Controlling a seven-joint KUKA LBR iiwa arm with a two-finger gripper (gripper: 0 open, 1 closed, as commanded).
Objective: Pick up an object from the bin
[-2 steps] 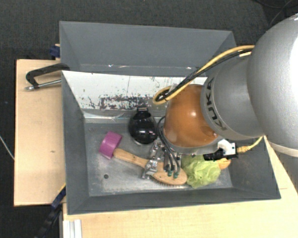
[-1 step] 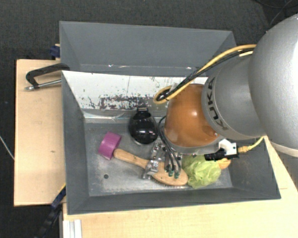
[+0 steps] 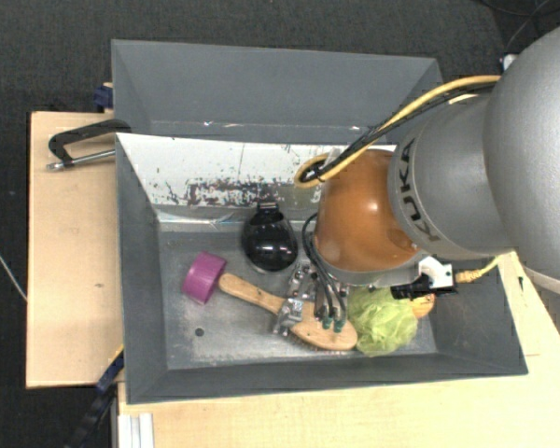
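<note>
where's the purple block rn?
Camera view, left part of the bin floor: the purple block lies right by the handle end of the wooden brush, down-left of the black round bottle.

Grey bin (image 3: 215, 332) (4 things): purple block (image 3: 203, 278), wooden brush (image 3: 252, 295), black bulb (image 3: 268, 243), green tuft (image 3: 387, 323).

Pale wooden brush (image 3: 254, 296) lay flat on bin (image 3: 215, 342) floor near front wall, handle angled up-left, oval head lower right, partly hidden.
</note>
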